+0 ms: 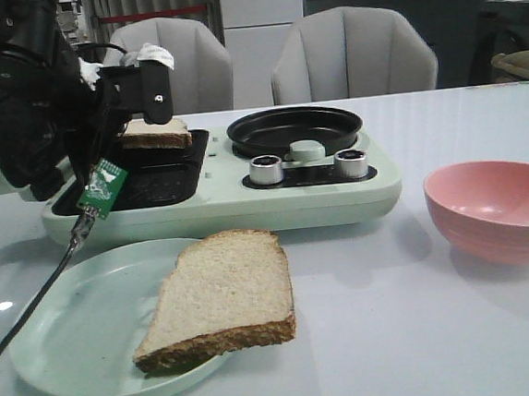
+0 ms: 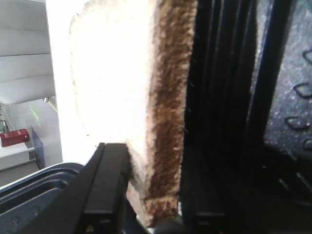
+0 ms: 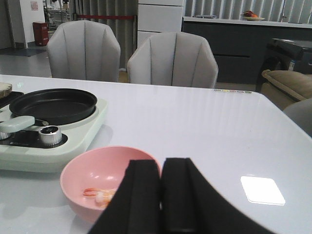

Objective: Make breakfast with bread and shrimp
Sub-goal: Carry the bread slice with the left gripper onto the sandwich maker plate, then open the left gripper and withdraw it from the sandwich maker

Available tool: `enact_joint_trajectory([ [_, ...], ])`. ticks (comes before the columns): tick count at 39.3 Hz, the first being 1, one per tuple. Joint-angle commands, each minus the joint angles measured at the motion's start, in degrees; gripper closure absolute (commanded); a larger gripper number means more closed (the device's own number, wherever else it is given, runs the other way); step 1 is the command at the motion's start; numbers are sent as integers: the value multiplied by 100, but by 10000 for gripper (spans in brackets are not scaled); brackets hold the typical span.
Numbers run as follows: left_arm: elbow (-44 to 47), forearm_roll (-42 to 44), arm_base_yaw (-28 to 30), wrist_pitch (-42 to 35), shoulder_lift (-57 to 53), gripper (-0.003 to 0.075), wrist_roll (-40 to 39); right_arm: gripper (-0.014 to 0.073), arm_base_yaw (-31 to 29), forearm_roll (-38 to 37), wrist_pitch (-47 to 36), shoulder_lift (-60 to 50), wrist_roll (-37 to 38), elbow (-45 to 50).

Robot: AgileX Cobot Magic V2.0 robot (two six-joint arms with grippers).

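- Nearest the front camera, a pale green plate [image 1: 63,336] sits on the white bench [image 1: 425,332], and one slice of bread [image 1: 222,294] lies flat on it, its crust edge overhanging the plate's right rim.
- Behind the plate stands a pale green cooker [image 1: 273,193] with a dark griddle well on its left, a round black pan [image 1: 294,129] on its right and two silver knobs [image 1: 266,169] in front.
- Over the griddle well, the left gripper [image 1: 151,115] has its jaws clamped on a second slice of bread [image 2: 122,87]; the left wrist view shows that slice edge-on beside the ribbed black plate.
- To the right of the cooker stands a pink bowl [image 3: 105,183] holding the shrimp [image 3: 100,194], perhaps two or three, though they are small and blurred.
- Near that bowl in its wrist view, the right gripper [image 3: 161,204] has its jaws partly closed, most likely on something small.
- Two grey chairs [image 1: 352,53] stand behind the bench.
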Motion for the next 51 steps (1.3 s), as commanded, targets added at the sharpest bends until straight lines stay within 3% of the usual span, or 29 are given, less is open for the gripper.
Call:
enact_joint_trajectory([
  [1, -109, -260, -80, 21, -502, 377, -73, 451, -8, -18, -509, -124, -2, -89],
  [16, 578, -500, -194, 36, -1057, 161, -45, 451, -8, -18, -509, -124, -2, -89],
  [23, 578, -901, -204, 355, -1314, 169, -45, 451, -8, -18, -509, -124, -2, -89],
  [44, 591, -3500, -364, 1257, -3689, 169, -45, 451, -8, -18, -509, -124, -2, -89],
  [51, 786, -4819, -224, 1460, -4545, 169, 239, 451, -8, -18, -509, -124, -2, -89],
])
